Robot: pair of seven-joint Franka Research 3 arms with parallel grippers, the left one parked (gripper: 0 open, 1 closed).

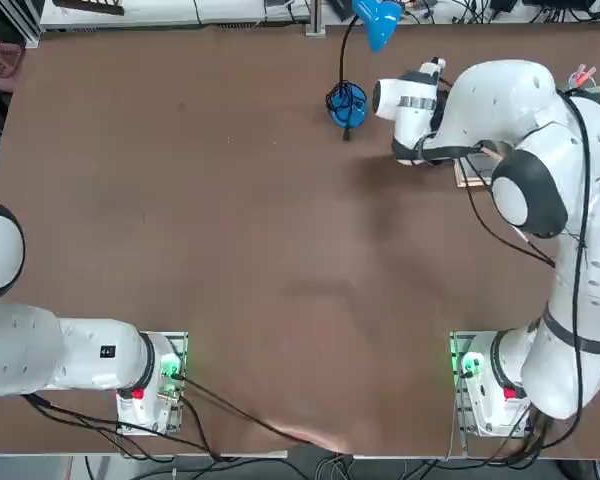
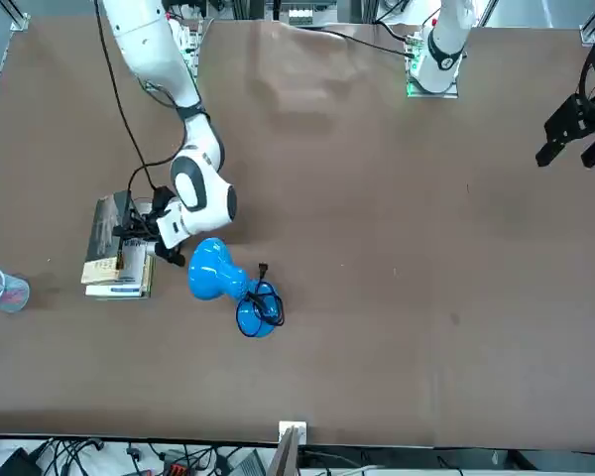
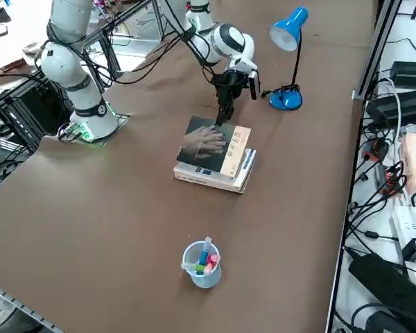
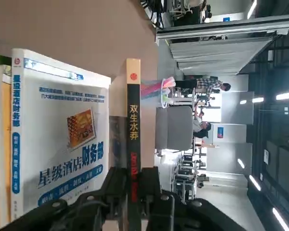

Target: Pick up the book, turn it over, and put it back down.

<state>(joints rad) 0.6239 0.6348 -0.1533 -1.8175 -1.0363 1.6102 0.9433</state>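
The right tool (image 4: 133, 185) is clamped on the book's (image 3: 209, 144) spine edge. The book is held above a stack (image 3: 218, 175) on the counter (image 3: 125, 208).

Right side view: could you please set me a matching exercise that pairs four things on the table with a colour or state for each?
Column one:
1. book
2. lamp
3. cup
4. right gripper

Column two:
A. blue
B. holds coloured markers
C. shut on the book's edge
D. dark cover with a pale hand picture, face up

Pairs: 1-D, 2-A, 3-B, 4-C
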